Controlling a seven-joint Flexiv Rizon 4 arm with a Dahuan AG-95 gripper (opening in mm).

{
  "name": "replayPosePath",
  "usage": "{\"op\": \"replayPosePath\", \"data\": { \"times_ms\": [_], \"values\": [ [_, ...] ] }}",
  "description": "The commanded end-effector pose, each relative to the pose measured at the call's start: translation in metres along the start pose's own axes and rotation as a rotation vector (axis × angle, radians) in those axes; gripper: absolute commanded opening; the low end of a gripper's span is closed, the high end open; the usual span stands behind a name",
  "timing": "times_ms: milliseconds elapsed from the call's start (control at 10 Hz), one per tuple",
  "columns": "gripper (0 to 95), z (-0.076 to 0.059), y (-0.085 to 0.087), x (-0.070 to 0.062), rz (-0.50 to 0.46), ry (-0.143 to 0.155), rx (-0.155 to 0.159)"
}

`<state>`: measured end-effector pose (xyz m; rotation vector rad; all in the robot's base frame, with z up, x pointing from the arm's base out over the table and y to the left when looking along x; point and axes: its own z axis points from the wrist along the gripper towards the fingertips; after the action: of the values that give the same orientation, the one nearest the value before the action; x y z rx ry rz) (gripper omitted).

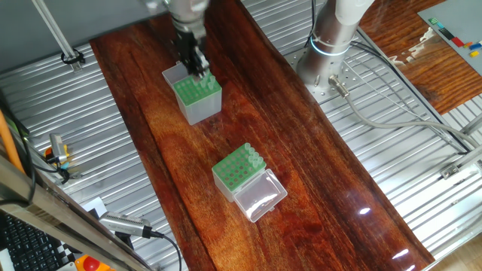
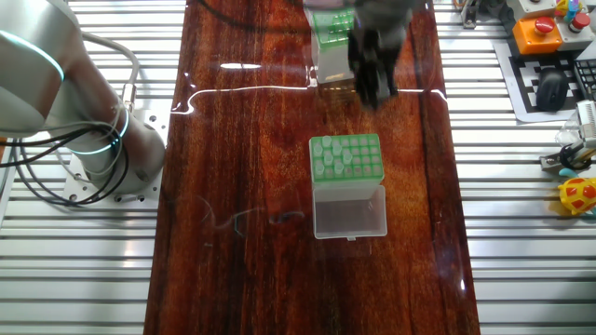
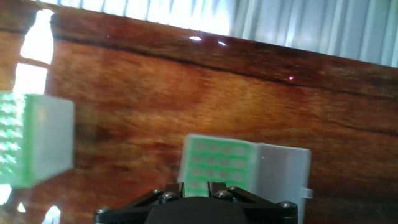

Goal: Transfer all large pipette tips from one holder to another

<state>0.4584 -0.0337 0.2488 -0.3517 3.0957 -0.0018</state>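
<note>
The taller grey-sided holder (image 1: 199, 96) with its green hole plate stands at the far end of the wooden table (image 1: 301, 150). In the other fixed view the same holder (image 2: 331, 33) is near the top edge. The shorter holder (image 1: 235, 170) has its clear lid (image 1: 260, 197) folded open. Large pipette tips (image 1: 253, 156) stand along its far edge. My gripper (image 1: 198, 69) hangs over the taller holder's top. In the blurred hand view its fingertips (image 3: 198, 185) stand a narrow gap apart, in line with the shorter holder (image 3: 217, 160). Whether a tip sits between them is hidden.
Ribbed metal decking (image 1: 422, 188) flanks the table on both sides. The arm's base (image 1: 331, 41) stands at the back right with cables (image 1: 392, 120) trailing from it. A control box with buttons (image 2: 545, 33) and small toys (image 2: 579, 191) lie beyond one long edge.
</note>
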Motion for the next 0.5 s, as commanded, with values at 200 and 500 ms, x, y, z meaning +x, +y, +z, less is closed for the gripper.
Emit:
{"op": "replayPosePath", "data": {
  "times_ms": [200,500],
  "values": [
    [19.0,0.0007,0.0010,0.0013,-0.041,-0.005,-0.034],
    [19.0,0.0007,0.0010,0.0013,0.128,-0.029,-0.019]
  ]
}}
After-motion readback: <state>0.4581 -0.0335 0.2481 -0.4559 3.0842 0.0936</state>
